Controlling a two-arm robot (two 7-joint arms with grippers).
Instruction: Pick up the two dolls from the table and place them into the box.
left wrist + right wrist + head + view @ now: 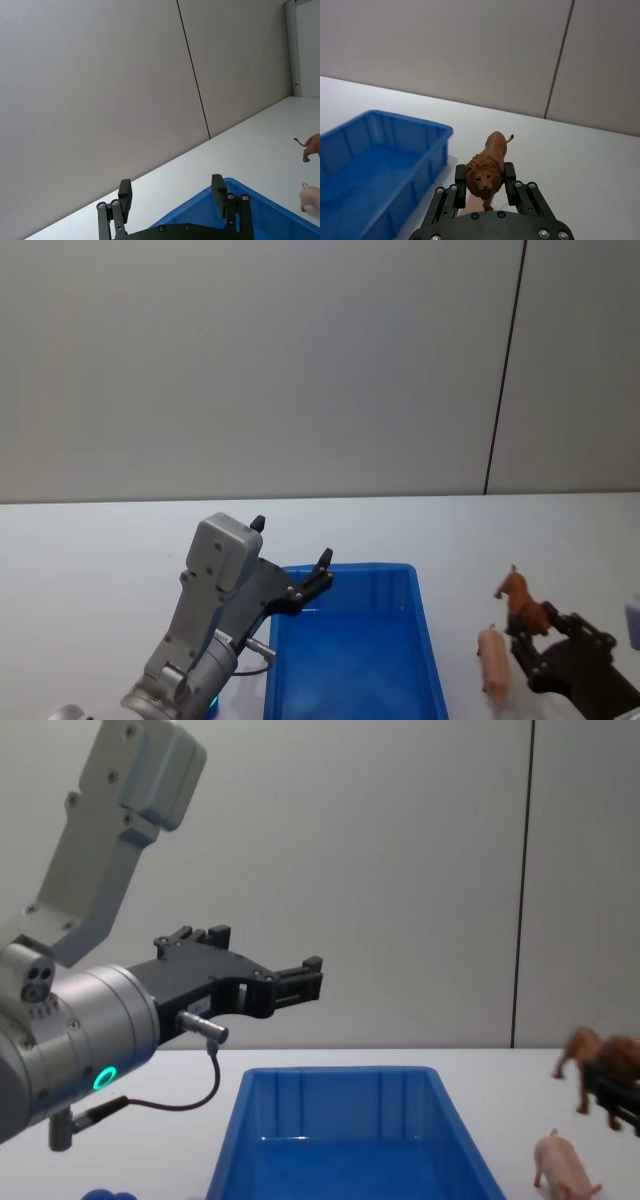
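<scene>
Neither doll is sitting in the box (428, 640) yet; its blue floor is lying bare, so both placements are remaining. The first pick is looking well underway, while the second has not begun.

Closest to the robot on its right side, the pig (492, 660) is standing on the table (100, 550), untouched, just beside the right gripper (485, 171). That gripper is reaching forward low over the table, to the right of the box, and its fingers are closing on the flanks of the lion (492, 147), which is facing back toward the wrist camera. Whether the lion's feet are clearing the table is hard to judge.

The box is sitting in the middle, its near end toward the robot, well apart from the lion.

On the left, the left gripper (171, 186) is hanging raised above the box's far left corner, pointing forward and slightly upward, its fingers spread wide and holding nothing. That arm is bending up at the elbow, looking idle.

What is probably left: carrying the lion across over the box, releasing it, then fetching the pig.
</scene>
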